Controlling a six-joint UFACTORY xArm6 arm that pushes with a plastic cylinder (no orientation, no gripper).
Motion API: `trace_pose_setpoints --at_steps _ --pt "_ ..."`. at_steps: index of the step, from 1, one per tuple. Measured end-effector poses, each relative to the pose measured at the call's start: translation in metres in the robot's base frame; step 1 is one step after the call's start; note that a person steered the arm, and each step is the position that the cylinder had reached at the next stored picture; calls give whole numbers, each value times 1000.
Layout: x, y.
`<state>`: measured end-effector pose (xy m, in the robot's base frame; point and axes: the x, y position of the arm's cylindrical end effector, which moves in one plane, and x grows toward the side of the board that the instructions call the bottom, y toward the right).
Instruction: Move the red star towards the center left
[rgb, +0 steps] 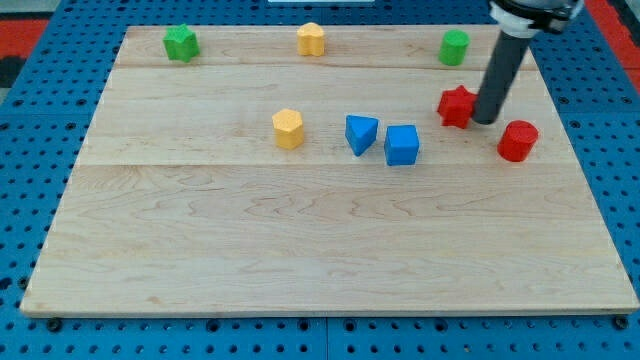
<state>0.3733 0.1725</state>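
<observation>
While the rod comes down from the view's top right, my tip (485, 121) rests on the wooden board (300, 250) just at the right side of the red star (456, 106), touching it or nearly so — the gap is too fine to tell. No jaws belong to this arm; it ends in a plain dark rod, so nothing opens, closes or clamps. The red star lies in the right part of the board, a little above its middle height, with the tip between it and the red cylinder (518, 141), which sits lower and further to the view's right, clearly apart from both.

Leftward of the star, along the middle band of the board, stand three blocks. Nearest is the blue cube (402, 145), slightly lower than the star. Just beside the cube, on its left, is the blue triangular block (361, 134); the two are close, with a thin strip of wood showing between them. Further left, well apart from the blue pair, sits the yellow hexagonal block (288, 129).

Along the view's top edge of the board lie three more: a green cylinder (454, 47) above the star, a yellow block (312, 39) of rounded, lobed outline near the top centre, and a green star-like block (181, 43) near the top left corner. Blue pegboard (30, 200) surrounds the board on all sides.
</observation>
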Motion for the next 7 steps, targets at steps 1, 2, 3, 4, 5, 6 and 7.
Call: trace_pose_setpoints --at_steps 1,2,3,4,5,6,7 --pt "-8 -108" --pt "-12 -64" --pt "-12 -17" --pt "-48 -16" --pt "-38 -108" --pt "-21 -224" --pt "-44 -256"
